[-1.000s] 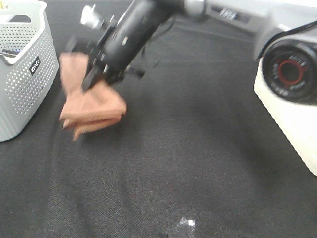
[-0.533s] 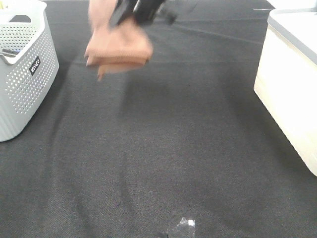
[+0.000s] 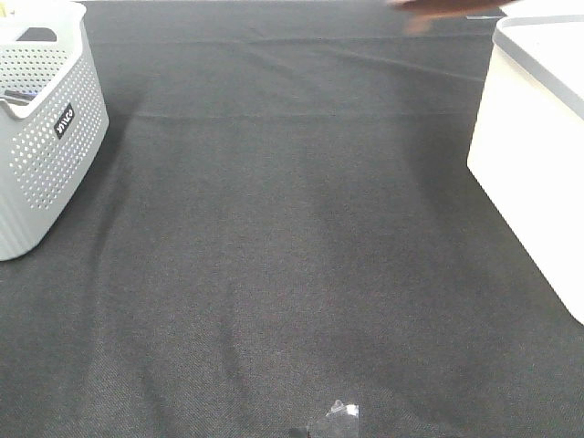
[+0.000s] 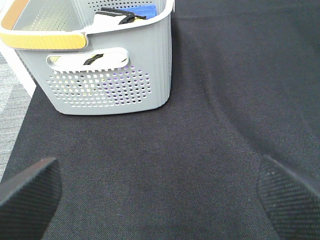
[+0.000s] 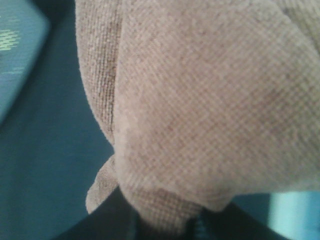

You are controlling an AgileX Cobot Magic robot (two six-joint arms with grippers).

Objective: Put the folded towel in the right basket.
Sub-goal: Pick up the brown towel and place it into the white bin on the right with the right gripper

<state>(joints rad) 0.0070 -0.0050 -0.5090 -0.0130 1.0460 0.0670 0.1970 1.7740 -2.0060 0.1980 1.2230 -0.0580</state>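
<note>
Your right fingers (image 5: 120,225) gripped the towel (image 5: 200,100). Soft, light and floppy, it probably needed holding across its folds. Your left fingers (image 4: 30,187) gaped, empty.

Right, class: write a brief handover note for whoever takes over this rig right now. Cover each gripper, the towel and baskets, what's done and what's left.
Left gripper: open and empty, over the black cloth near the grey perforated basket.
Right gripper: shut on the folded towel, lifted off the cloth. The exterior view shows the towel only as a blur at the top edge, near the white right basket.
Done: towel picked up.
Left: carry it over the basket's rim and release it inside.
</note>
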